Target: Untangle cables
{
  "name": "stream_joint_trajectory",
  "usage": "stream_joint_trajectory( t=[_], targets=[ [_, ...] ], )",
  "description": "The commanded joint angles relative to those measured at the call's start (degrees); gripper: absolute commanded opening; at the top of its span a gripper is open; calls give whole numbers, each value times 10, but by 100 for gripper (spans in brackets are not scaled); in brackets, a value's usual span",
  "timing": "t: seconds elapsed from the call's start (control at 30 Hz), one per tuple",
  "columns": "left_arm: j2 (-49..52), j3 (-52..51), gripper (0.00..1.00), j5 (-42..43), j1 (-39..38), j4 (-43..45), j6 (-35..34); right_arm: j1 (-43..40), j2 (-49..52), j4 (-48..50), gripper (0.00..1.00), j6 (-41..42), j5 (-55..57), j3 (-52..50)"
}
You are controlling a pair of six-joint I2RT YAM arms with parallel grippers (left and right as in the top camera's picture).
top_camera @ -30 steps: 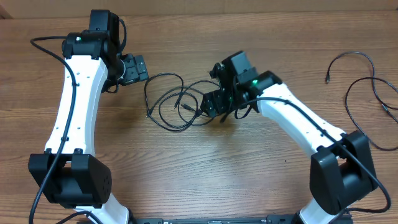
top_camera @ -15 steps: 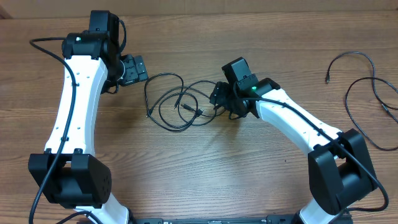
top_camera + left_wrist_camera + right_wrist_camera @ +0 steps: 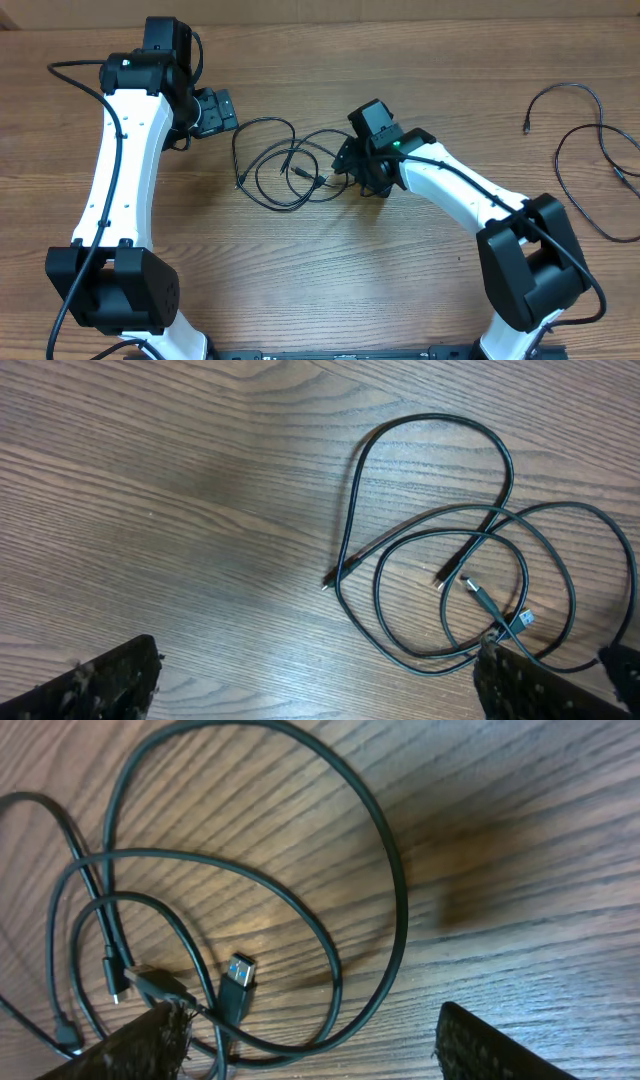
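The cables (image 3: 298,172) lie as a loose tangle of thin black loops on the wooden table, between the two arms. My right gripper (image 3: 347,168) is open and low over the tangle's right edge. In the right wrist view, loops and a blue-tipped USB plug (image 3: 237,982) lie between and just ahead of its spread fingers (image 3: 320,1050), with one strand touching the left finger. My left gripper (image 3: 218,110) is open and empty, up and to the left of the tangle. In its wrist view the loops and small plug ends (image 3: 480,598) lie ahead and to the right of its fingers (image 3: 320,695).
A separate thin black cable (image 3: 567,86) winds across the far right of the table, apart from the tangle. The thick black arm cable (image 3: 70,68) curves at the far left. The table's back edge (image 3: 400,18) runs along the top.
My right gripper has turned and come down onto the tangle's right edge. The left arm and the cables have not visibly moved.
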Motion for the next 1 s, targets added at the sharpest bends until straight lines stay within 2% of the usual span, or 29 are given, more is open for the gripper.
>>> stream_joint_trajectory(
  t=[0.0,0.3,0.4,0.57,0.87,0.97],
  targets=[
    [-4,-4,100,-7,4,-2,-5,2,8,3,77,7,19,-4],
    [-4,-4,100,-7,4,-2,-5,2,45,8,76,33,16,-3],
    [-4,-4,100,-7,4,-2,-5,3,45,14,66,33,16,-3],
    [-4,-4,100,-7,4,-2,-6,6,45,4,59,33,16,-3],
    [-4,-4,100,-7,4,-3,-6,41,45,1,55,58,19,-4],
    [-4,-4,100,-7,4,-7,-6,45,45,1,43,79,29,-4]
  ],
)
